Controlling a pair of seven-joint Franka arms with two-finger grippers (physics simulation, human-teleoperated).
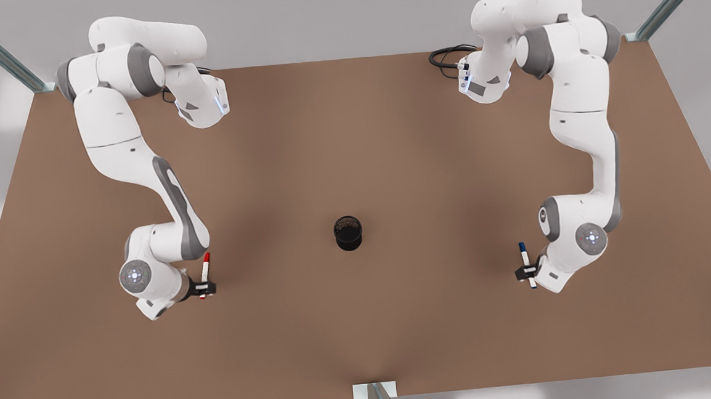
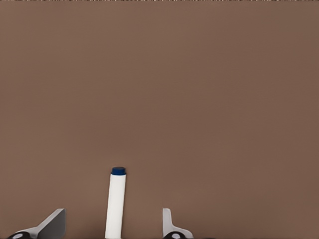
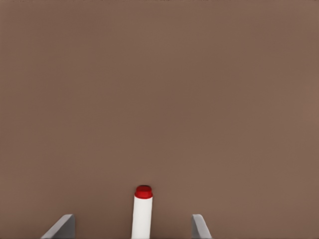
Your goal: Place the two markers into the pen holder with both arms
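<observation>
Your front view looks down steeply on the whole table (image 1: 351, 132) from high above its near edge, arm bases at the far side. Your left wrist view sits low and close behind the blue marker (image 2: 116, 201), facing along it over bare tabletop; that marker lies at the front view's right. Your right wrist view does likewise behind the red marker (image 3: 142, 211), at the front view's left

Red-capped marker (image 1: 204, 275), blue-capped marker (image 1: 527, 265) flank pen holder (image 1: 348, 232).

Both arms reach low, left end effector (image 1: 525, 271) and right end effector (image 1: 204, 288) spread open.
</observation>
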